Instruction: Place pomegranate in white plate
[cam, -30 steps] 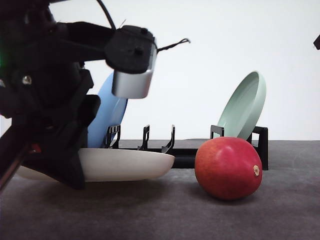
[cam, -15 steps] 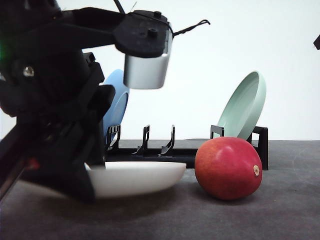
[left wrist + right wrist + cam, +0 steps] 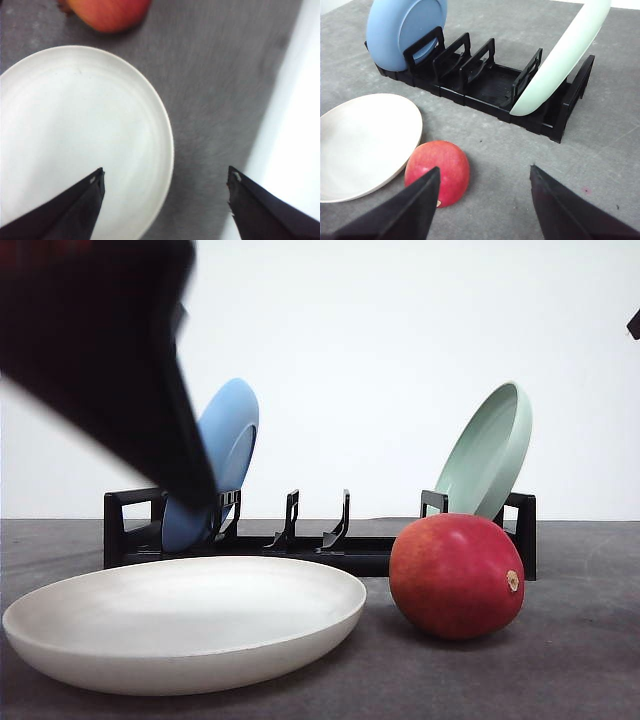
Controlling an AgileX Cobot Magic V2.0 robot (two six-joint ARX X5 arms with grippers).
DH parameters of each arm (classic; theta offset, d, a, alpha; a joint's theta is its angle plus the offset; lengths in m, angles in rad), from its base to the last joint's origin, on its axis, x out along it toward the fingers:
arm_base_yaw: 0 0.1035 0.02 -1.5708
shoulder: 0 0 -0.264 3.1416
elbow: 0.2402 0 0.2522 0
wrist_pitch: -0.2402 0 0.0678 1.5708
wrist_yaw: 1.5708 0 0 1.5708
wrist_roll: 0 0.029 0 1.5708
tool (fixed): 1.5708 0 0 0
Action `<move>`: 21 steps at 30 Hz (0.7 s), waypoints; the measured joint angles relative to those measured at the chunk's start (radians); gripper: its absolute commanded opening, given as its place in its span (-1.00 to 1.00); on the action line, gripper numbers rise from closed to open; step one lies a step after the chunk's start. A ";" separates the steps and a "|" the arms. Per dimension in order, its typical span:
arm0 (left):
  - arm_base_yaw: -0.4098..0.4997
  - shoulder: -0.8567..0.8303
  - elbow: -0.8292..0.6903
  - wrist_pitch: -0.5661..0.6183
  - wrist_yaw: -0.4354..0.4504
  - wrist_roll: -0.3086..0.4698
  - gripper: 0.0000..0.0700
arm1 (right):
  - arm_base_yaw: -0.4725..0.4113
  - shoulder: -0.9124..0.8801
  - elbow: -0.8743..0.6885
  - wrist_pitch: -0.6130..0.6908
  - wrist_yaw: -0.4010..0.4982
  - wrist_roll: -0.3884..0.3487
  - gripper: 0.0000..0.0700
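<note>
The pomegranate rests on the grey table, just right of the white plate and apart from it, in front of the black dish rack. The white plate lies flat and holds nothing. In the rack, a blue plate leans at the left end and a pale green plate at the right. The left gripper hangs over the white plate's edge, its fingers spread wide and holding nothing. The right gripper hovers near the pomegranate, fingers likewise parted and bare.
</note>
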 measured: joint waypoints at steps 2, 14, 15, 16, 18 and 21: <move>0.065 -0.059 0.000 -0.012 0.032 -0.053 0.36 | 0.000 0.000 0.000 0.000 0.000 0.000 0.03; 0.555 -0.322 -0.003 0.013 0.105 -0.151 0.36 | 0.000 0.000 0.000 -0.001 -0.005 0.000 0.03; 0.593 -0.329 -0.008 0.016 0.119 -0.151 0.36 | 0.000 0.000 0.000 -0.002 -0.011 0.000 0.03; 0.629 -0.335 -0.014 0.016 0.135 -0.150 0.36 | 0.000 0.000 0.000 -0.002 -0.020 0.000 0.03; 0.695 -0.343 -0.033 0.016 0.159 -0.151 0.36 | 0.000 0.000 0.000 -0.002 -0.045 0.003 0.03; 0.770 -0.352 -0.060 0.005 0.180 -0.150 0.36 | 0.002 0.009 0.002 -0.003 -0.075 0.034 0.03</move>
